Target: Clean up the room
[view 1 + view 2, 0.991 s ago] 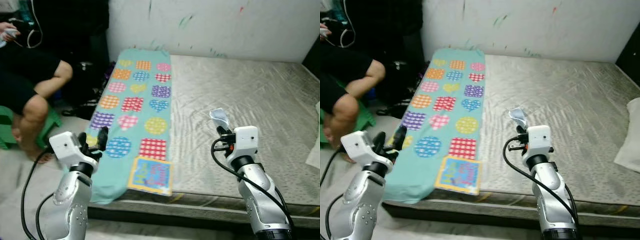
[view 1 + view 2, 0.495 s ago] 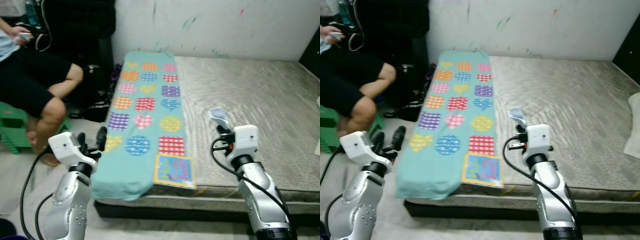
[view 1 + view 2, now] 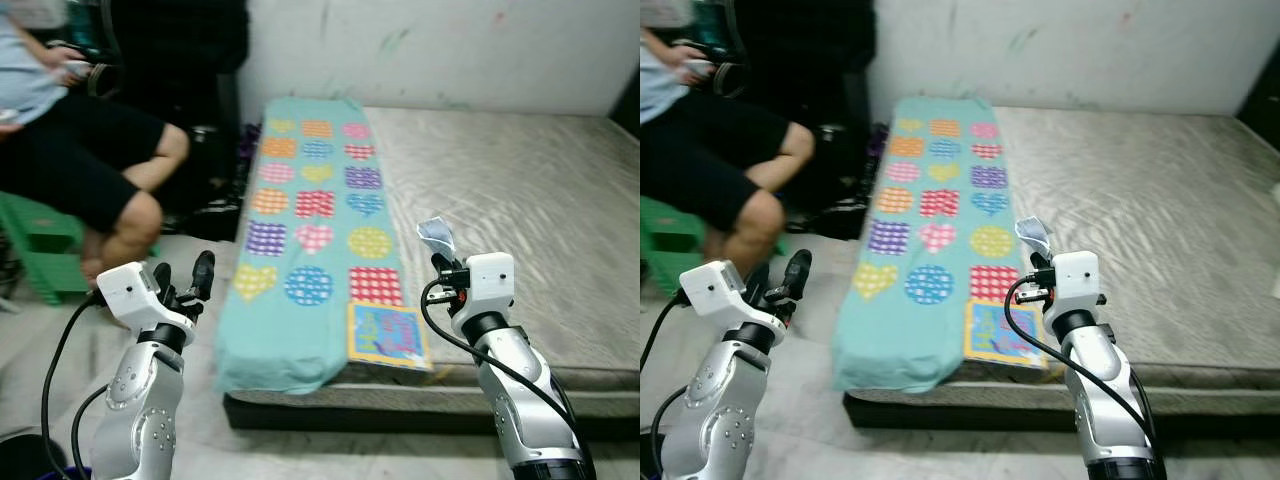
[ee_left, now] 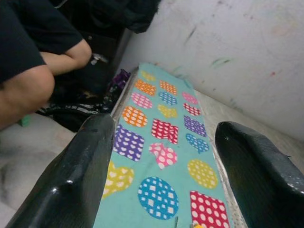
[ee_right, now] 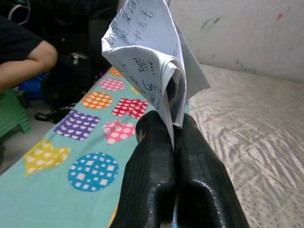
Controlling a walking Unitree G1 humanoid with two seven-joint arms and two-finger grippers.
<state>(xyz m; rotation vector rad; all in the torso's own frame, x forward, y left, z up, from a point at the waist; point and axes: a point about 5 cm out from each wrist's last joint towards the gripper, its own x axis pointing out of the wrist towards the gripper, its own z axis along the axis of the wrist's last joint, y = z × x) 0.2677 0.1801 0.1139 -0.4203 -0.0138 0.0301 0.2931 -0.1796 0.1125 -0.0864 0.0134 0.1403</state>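
- The right gripper [image 5: 173, 142] had its two black fingers pressed tight together on a folded paper [image 5: 152, 57] covered in handwriting, held up in front of the robot above the near edge of the mattress [image 3: 520, 190].
- The left gripper [image 4: 166, 156] was spread wide and carried nothing, hanging out over the floor beside the bed.
- A teal blanket [image 3: 315, 230] patterned with bright hearts, circles and squares lay in a long strip down the mattress's left side, and a colourful book [image 3: 385, 332] rested on its near end.
- A person [image 3: 90, 160] sat on a green stool [image 3: 40, 250] to the left.
- Judging progress: one scrap was in hand but not yet binned; book and blanket looked untouched, so most tidying remained.
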